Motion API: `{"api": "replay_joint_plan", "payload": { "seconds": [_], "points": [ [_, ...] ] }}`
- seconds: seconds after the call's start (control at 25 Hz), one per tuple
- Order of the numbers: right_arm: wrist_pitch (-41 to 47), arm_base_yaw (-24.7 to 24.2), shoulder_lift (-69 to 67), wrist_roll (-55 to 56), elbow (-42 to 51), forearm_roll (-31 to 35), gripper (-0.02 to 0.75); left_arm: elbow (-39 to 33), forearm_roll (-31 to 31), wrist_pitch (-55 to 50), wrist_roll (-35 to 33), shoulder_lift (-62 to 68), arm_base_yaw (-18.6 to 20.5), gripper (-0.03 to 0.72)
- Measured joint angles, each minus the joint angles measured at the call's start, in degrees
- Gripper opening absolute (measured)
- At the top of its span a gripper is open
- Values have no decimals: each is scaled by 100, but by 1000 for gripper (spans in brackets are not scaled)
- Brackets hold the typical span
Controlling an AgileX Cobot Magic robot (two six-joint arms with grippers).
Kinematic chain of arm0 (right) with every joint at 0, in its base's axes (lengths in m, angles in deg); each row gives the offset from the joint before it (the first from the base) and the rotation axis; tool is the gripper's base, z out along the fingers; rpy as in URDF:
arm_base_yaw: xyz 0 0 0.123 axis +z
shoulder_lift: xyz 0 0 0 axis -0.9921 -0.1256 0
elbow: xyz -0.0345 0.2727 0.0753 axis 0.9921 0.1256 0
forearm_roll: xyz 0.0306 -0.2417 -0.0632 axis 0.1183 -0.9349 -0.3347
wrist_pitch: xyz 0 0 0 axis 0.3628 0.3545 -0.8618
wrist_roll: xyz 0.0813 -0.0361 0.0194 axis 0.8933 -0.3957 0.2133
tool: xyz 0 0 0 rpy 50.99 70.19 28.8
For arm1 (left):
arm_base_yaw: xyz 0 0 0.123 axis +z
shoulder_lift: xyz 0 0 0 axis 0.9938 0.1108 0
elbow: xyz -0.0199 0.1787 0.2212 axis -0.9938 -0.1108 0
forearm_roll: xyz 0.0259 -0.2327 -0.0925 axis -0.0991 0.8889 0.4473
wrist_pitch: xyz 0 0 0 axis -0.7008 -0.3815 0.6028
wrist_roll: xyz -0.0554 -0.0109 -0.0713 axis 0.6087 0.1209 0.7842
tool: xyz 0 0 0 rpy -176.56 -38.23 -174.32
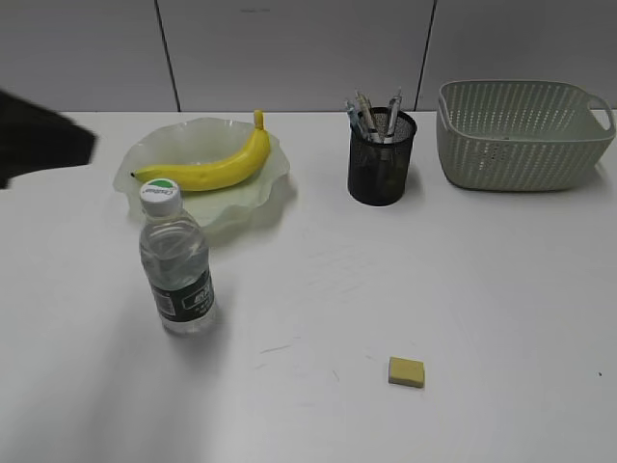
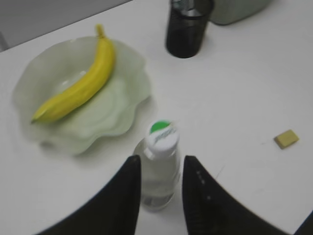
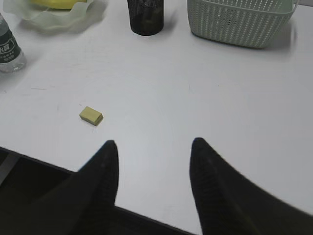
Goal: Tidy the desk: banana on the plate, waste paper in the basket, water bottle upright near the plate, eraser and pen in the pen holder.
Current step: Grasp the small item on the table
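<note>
The banana [image 1: 217, 166] lies on the pale-green plate [image 1: 260, 198] at the back left of the desk [image 1: 453, 280]. The water bottle [image 1: 176, 260] stands upright in front of the plate. In the left wrist view my open left gripper [image 2: 161, 159] frames the bottle [image 2: 159, 176] from above without touching it. A yellow eraser [image 1: 406, 371] lies on the desk at the front. Pens [image 1: 376, 116] stand in the black mesh pen holder [image 1: 381, 164]. My right gripper [image 3: 154, 147] is open and empty over the desk's front edge, right of the eraser [image 3: 91, 115]. No waste paper shows.
The grey-green latticed basket [image 1: 521, 135] stands at the back right; I cannot see inside it. A dark blurred part of my left arm [image 1: 43, 135] hangs at the left edge. The desk's front edge [image 3: 44, 164] runs just under my right gripper.
</note>
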Motion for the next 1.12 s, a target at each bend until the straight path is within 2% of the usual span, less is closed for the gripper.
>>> {"api": "replay_joint_plan", "payload": {
  "seconds": [0.08,0.12,0.24,0.36,0.44,0.56,0.72,1.12],
  "points": [
    [6,0,-1,0,0,4,377,531,0,121,-421,781,-696,227],
    [6,0,-1,0,0,12,374,836,-219,164,-508,1220,-1146,230],
    [6,0,-1,0,0,12,372,1642,-1330,182,-618,2556,-2517,241],
    [6,0,-1,0,0,12,371,2189,-2121,145,-662,3723,-3437,255],
    [10,0,-1,0,0,12,367,2477,-2284,116,-662,4400,-3769,276],
    [10,0,-1,12,0,12,358,2756,-2349,111,-662,5042,-3984,335],
    [10,0,-1,18,0,12,350,3005,-2202,251,-662,5564,-4010,417],
    [24,0,-1,18,0,16,350,3124,-2020,634,-699,6195,-4040,435]
  ]
}}
